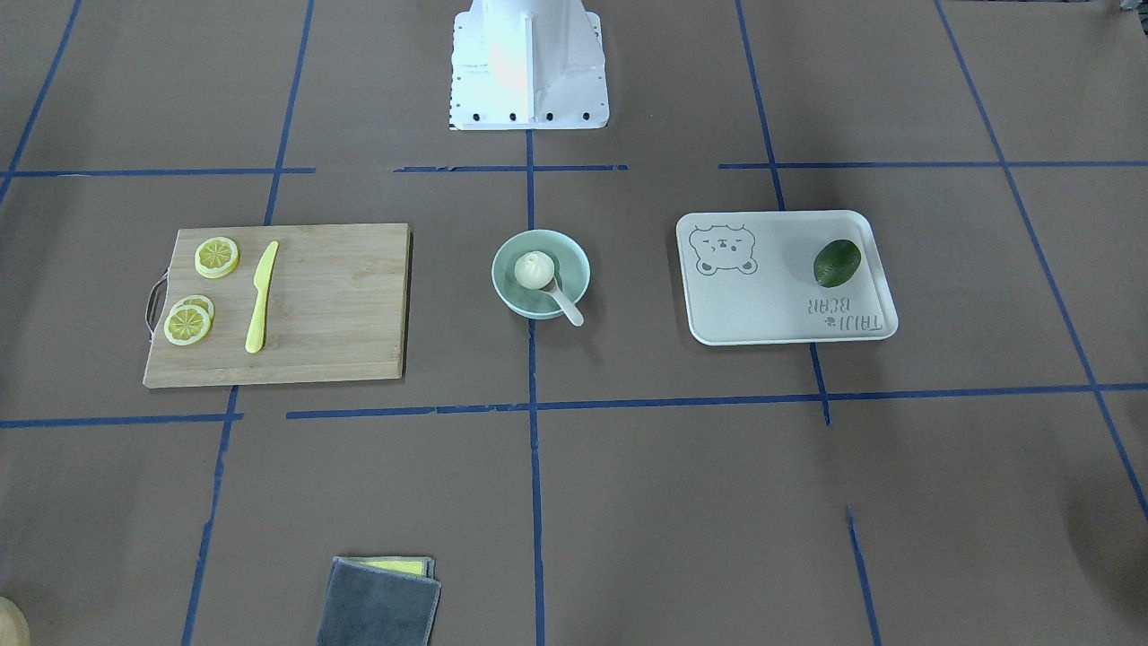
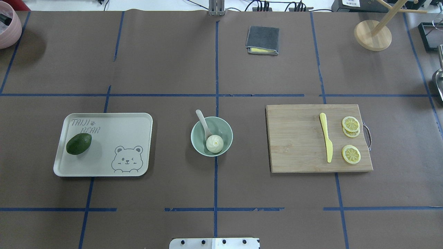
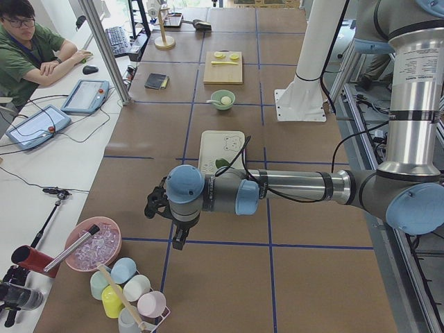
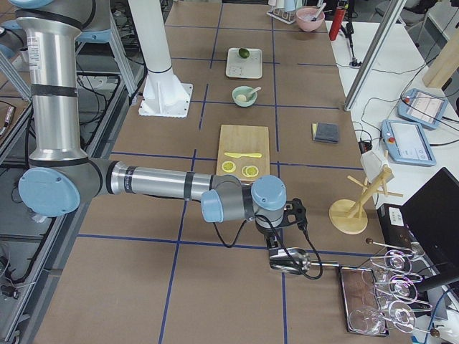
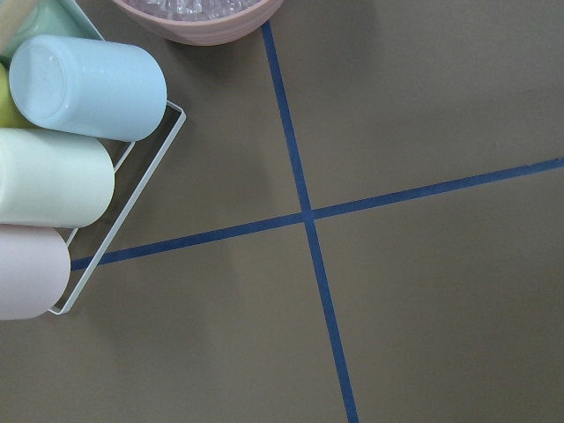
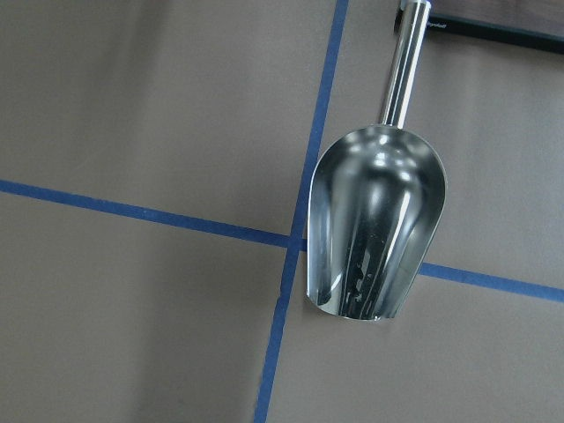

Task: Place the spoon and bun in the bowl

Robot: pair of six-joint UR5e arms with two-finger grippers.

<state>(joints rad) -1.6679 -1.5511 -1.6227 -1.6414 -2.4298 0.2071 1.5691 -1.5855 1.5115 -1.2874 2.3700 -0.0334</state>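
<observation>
The pale mint-green bowl (image 1: pixel 574 258) (image 2: pixel 225 129) stands at the middle of the table. The white pleated bun (image 1: pixel 534 269) (image 2: pixel 214 143) lies inside it. The off-white spoon (image 1: pixel 567 307) (image 2: pixel 202 121) rests with its scoop in the bowl beside the bun and its handle out over the rim. Both arms are far from the bowl. My left gripper (image 3: pixel 150 206) hangs over the table's left end, seen only in the exterior left view. My right gripper (image 4: pixel 268 234) hangs over the right end, seen only in the exterior right view. I cannot tell whether either is open or shut.
A wooden cutting board (image 2: pixel 297 138) holds a yellow knife (image 2: pixel 326 141) and lemon slices (image 2: pixel 351 154). A tray (image 2: pixel 114 135) holds an avocado (image 2: pixel 79 143). A grey cloth (image 2: pixel 262 39) lies at the far side. A metal scoop (image 6: pixel 374 233) lies under the right wrist; cups (image 5: pixel 79 132) lie under the left.
</observation>
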